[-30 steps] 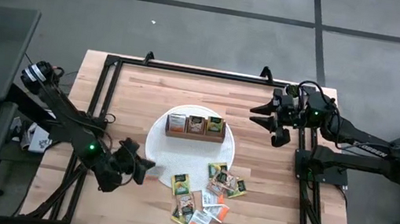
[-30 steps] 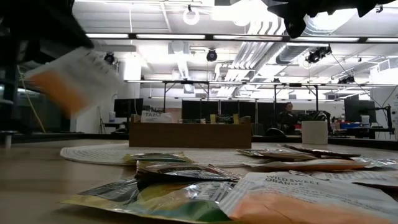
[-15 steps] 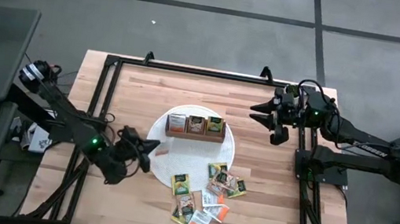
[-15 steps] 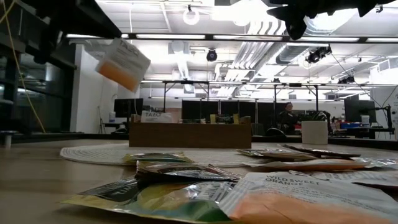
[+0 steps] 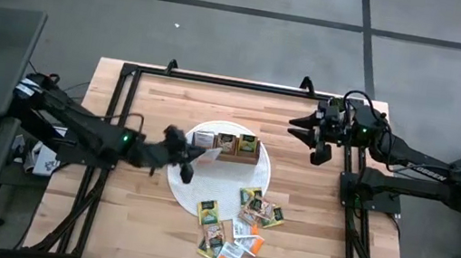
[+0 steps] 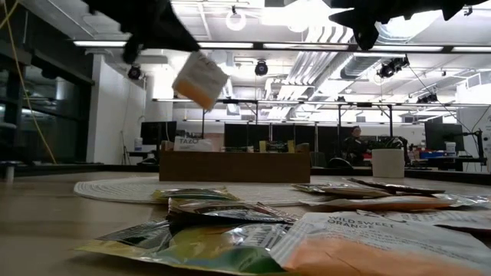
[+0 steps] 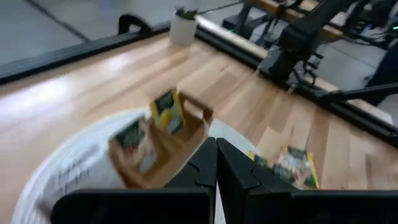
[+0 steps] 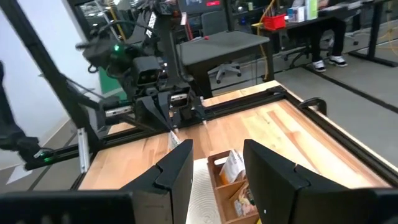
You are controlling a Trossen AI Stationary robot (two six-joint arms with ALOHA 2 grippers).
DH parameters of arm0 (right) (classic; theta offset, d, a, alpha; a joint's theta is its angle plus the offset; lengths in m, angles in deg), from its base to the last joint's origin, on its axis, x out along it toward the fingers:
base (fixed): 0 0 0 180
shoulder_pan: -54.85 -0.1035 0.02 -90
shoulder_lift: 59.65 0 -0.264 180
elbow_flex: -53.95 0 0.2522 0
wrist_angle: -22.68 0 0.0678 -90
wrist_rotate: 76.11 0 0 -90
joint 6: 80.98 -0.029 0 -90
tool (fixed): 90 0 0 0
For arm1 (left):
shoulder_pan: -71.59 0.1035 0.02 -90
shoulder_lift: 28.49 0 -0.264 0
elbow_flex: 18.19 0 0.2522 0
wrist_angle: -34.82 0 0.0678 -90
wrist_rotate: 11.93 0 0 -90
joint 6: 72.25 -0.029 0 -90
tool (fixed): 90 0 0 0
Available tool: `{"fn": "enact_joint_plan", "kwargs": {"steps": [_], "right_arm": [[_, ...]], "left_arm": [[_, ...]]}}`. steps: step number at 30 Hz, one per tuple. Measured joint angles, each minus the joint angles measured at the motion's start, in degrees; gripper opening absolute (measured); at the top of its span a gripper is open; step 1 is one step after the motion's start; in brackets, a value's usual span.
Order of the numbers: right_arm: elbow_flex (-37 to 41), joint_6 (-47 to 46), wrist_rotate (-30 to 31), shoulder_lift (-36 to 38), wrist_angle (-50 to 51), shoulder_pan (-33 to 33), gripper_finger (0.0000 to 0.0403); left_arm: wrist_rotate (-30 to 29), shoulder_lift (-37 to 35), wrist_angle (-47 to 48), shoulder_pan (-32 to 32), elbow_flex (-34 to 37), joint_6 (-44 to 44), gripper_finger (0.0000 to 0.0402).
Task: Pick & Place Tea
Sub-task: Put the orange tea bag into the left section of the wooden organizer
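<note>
Left gripper [image 5: 185,167] pinches 1 tea packet [image 6: 199,80] tight, with the box [image 5: 226,145] just off at 2 o'clock; right gripper [image 5: 304,136] waits open.

wooden box [image 7: 163,140] blurred in the left wrist view, its packets' print unreadable, foreground tea packets [image 6: 360,244] cut off by the low view's bottom edge

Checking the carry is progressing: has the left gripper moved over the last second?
Yes. The left gripper, shut on a tea packet, travelled from the table's near-left area toward the wooden box.
</note>
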Motion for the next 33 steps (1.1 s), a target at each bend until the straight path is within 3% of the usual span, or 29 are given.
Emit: {"fn": "enact_joint_plan", "kwargs": {"steps": [8, 19, 25, 33], "right_arm": [[0.0, 0.2, 0.2, 0.0, 0.0, 0.0, 0.0138], [0.0, -0.7, 0.2, 0.0, 0.0, 0.0, 0.0138], [0.0, -0.8, 0.8, 0.0, -0.5, 0.0, 0.0138], [0.0, -0.7, 2.9, 0.0, -0.4, 0.0, 0.0138]], "left_arm": [[17.1, -0.4, -7.8, 12.3, 0.0, -11.9, 0.0000], [37.2, -1.8, -12.7, 24.0, 0.1, -17.9, 0.0000], [43.7, -4.5, -18.7, 29.4, 4.1, -17.6, 0.0000], [45.2, -9.7, -26.9, 31.3, 14.2, -15.1, 0.0000]]}}
